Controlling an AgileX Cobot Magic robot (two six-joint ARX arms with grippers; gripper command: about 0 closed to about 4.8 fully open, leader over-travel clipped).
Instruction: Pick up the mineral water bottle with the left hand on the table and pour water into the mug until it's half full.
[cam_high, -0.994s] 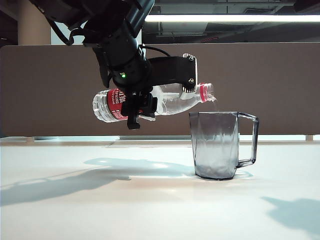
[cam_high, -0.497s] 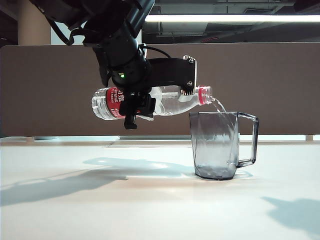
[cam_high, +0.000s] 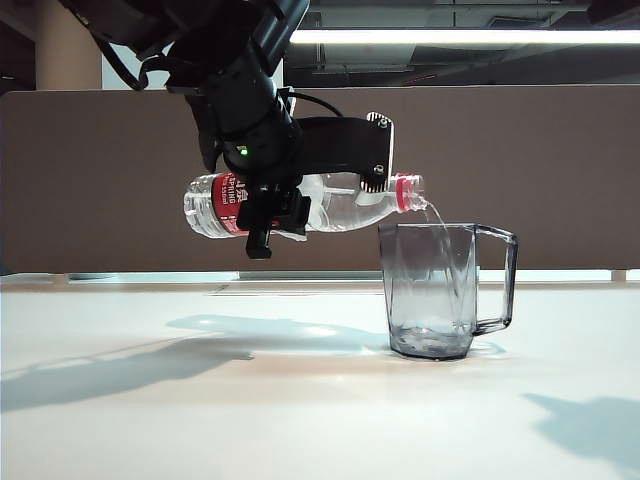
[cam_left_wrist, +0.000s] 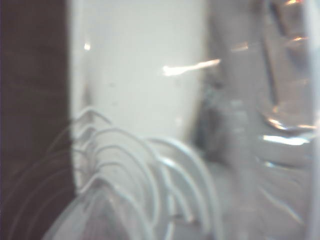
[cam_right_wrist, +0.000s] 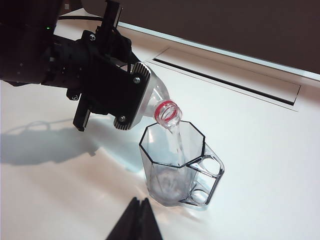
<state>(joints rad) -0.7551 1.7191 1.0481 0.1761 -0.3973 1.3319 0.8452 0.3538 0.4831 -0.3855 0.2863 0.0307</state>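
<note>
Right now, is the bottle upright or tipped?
Tipped: the left gripper holds the mineral water bottle nearly level, water streaming into the mug.

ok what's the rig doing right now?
Mid-pour. The left end effector holds the mineral water bottle on its side above the table, its open mouth over the rim of the mug. A thin stream of water is falling in; the mug has only a little at the bottom. The right end effector hangs shut above the table near the mug, holding nothing.
</note>
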